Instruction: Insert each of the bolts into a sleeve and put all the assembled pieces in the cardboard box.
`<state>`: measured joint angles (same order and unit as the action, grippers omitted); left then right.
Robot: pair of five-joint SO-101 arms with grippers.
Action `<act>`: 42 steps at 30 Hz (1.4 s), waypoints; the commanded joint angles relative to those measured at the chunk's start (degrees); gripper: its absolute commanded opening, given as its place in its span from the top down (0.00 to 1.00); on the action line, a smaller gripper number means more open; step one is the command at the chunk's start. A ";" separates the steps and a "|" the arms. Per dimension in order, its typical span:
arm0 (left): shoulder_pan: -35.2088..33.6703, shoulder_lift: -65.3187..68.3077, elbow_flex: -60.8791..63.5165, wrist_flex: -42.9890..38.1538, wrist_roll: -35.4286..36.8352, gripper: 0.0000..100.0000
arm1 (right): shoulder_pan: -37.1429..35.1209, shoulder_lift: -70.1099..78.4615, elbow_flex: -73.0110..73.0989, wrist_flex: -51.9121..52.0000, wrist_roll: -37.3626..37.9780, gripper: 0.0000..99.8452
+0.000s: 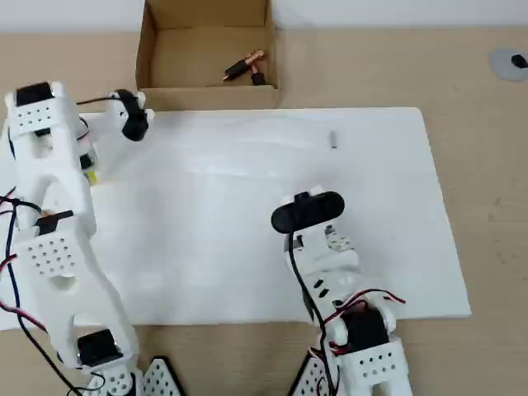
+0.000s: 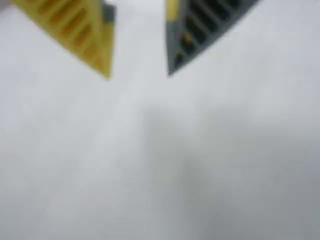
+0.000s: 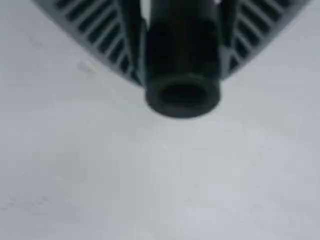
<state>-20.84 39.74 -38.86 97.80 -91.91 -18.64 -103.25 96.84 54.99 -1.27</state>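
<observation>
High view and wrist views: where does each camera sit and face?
High view: fixed above the table, looking down on the white board and cardboard box; left arm and right arm show.
Left wrist view: on the left arm's wrist, facing down onto the board; the open left pincer shows.
Right wrist view: on the right arm's wrist, facing the board; the right pincer shows, shut on a black sleeve.
Shared: all three see the white board.

Open passage runs across the middle and right of the white board (image 1: 206, 206). The left arm (image 1: 49, 214) blocks the frame's left edge, the right arm (image 1: 330, 264) (right gripper (image 3: 182, 87) clamping a sleeve (image 3: 182, 97)) the lower centre; cardboard box (image 1: 147, 49) walls rim the top.
</observation>
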 commanded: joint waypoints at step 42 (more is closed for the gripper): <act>-34.81 -58.77 64.00 -18.37 67.78 0.87 | 0.04 -6.37 -0.13 -8.00 -0.18 0.99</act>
<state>-54.77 -16.79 24.70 80.75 -23.34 -18.64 -103.25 96.84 48.22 -1.27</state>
